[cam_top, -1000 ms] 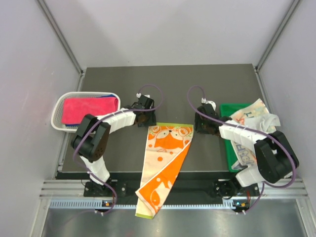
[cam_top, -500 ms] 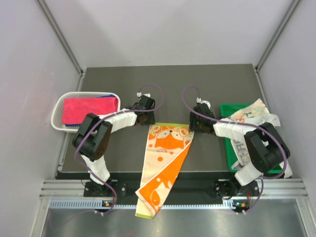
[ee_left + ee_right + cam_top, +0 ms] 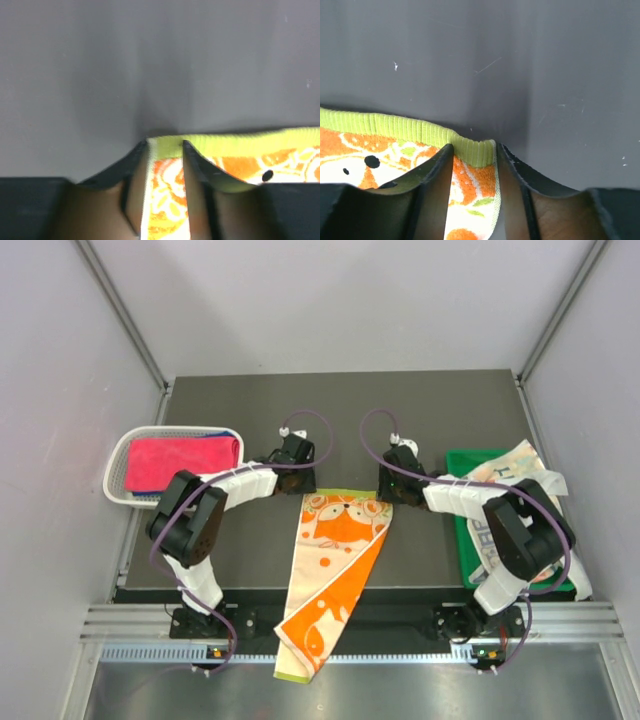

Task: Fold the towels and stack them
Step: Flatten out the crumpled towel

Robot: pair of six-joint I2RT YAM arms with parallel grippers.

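Observation:
An orange towel (image 3: 335, 560) with white print and a lime-green border lies lengthwise on the dark table, its near end hanging over the front edge. My left gripper (image 3: 298, 485) is partly open around its far left corner; in the left wrist view the cloth (image 3: 165, 195) fills the narrow gap between the fingers (image 3: 162, 145). My right gripper (image 3: 388, 490) is at the far right corner, its jaws (image 3: 474, 147) closed in on the puckered green border (image 3: 470, 150). A pink-red towel (image 3: 180, 460) lies over a blue one (image 3: 225, 437). A white letter-print towel (image 3: 505, 480) lies crumpled at the right.
The white mesh basket (image 3: 115, 472) holding the pink-red and blue towels stands at the table's left edge. The green tray (image 3: 462, 462) under the letter-print towel is at the right edge. Grey walls close in on both sides.
My right gripper has moved left from beside the green tray to the orange towel's far right corner. The left gripper has stayed at the far left corner.

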